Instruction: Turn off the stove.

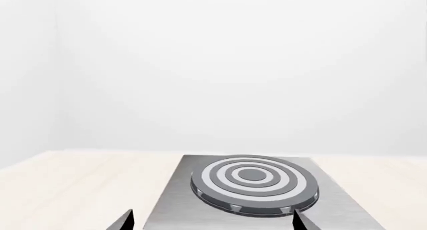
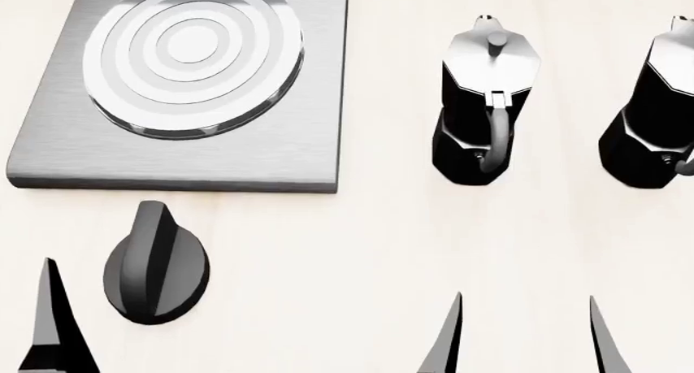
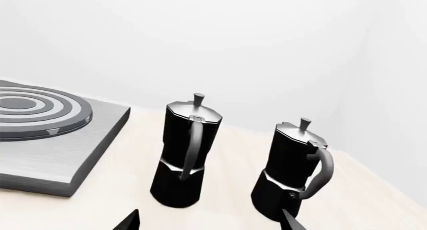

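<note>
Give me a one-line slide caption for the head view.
Round black ridged knob lies untouched before the square brushed-grey stove plate, two black-and-silver moka pots alongside.

Brushed-grey stove (image 2: 271, 137), ringed burner (image 2: 193, 58), black knob (image 2: 155, 263)

Pale light-wood tabletop (image 2: 358, 251) with faint grain; plain white walls (image 1: 213, 64) behind, meeting at a corner; even, diffuse lighting.
</note>
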Tool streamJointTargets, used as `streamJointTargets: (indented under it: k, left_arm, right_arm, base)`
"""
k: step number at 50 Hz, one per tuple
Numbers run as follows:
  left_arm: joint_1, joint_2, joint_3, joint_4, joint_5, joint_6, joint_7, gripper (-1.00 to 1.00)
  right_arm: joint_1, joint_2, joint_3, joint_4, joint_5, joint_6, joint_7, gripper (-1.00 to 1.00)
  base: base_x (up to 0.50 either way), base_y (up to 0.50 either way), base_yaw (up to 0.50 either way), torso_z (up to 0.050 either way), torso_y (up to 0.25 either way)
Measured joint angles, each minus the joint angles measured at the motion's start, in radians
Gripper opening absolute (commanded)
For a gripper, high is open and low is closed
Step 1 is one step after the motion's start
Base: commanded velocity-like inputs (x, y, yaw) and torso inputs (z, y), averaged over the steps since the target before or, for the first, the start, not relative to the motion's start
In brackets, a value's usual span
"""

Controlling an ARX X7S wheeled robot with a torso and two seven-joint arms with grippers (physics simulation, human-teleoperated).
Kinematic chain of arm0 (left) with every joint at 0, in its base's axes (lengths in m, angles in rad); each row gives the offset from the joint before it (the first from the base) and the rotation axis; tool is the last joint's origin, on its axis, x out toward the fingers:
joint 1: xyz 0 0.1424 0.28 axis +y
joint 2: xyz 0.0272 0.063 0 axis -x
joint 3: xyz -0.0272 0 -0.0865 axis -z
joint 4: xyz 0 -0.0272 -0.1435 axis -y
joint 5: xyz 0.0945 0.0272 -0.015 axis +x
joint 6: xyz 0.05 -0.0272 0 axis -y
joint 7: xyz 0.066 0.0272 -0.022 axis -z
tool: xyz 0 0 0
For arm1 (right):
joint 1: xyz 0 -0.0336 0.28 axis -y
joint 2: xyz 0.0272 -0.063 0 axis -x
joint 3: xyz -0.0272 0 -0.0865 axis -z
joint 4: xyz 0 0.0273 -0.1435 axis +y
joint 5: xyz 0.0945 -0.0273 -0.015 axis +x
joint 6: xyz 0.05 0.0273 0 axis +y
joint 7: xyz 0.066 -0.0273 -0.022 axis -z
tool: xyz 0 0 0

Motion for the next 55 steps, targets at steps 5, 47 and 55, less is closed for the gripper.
streamJointTargets:
  k: [5, 47, 55]
  left_arm:
    - [-0.005, 0.001, 0.008, 0.039, -0.012, -0.031, -0.006, 1.00]
    - [-0.214, 0.099, 0.196, -0.044, 0.012, -0.150, -0.009, 1.00]
    - [-0.257, 0.117, 0.219, -0.141, 0.052, -0.132, -0.026, 1.00]
  right_arm:
    - [0.000, 0.002, -0.001, 0.001, 0.002, -0.001, 0.003, 1.00]
    - [0.002, 0.024, -0.012, 0.004, 0.023, 0.003, 0.026, 1.00]
    - [0.002, 0.028, -0.014, 0.000, 0.026, 0.007, 0.029, 1.00]
  base:
    - [0.00, 0.00, 0.00, 0.000, 0.000]
    - [0.00, 0.00, 0.00, 0.000, 0.000]
    - [0.00, 0.00, 0.00, 0.000, 0.000]
